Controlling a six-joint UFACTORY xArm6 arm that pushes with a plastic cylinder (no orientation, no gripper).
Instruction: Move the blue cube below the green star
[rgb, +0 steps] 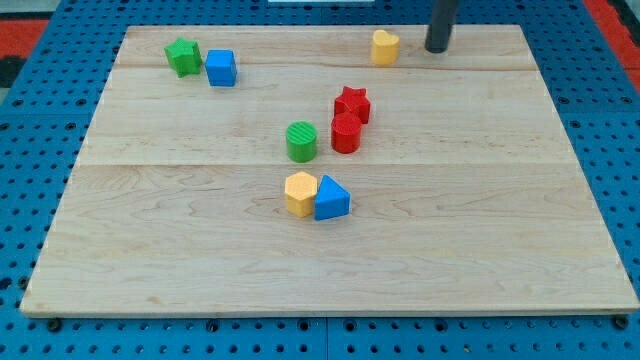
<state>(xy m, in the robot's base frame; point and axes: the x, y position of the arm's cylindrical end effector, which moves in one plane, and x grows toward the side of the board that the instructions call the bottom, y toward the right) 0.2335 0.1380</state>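
The blue cube (221, 68) sits near the view's top left, touching the right side of the green star (183, 56). My tip (437, 48) is near the view's top right, just right of a yellow block (385, 47). The tip is far to the right of the blue cube and the green star and touches no block.
A red star (352, 103) and a red cylinder (346, 133) stand together at the board's middle, with a green cylinder (301, 142) to their left. Below them a yellow hexagon (300, 193) touches a blue triangular block (332, 198). The wooden board (150, 250) lies on a blue pegboard.
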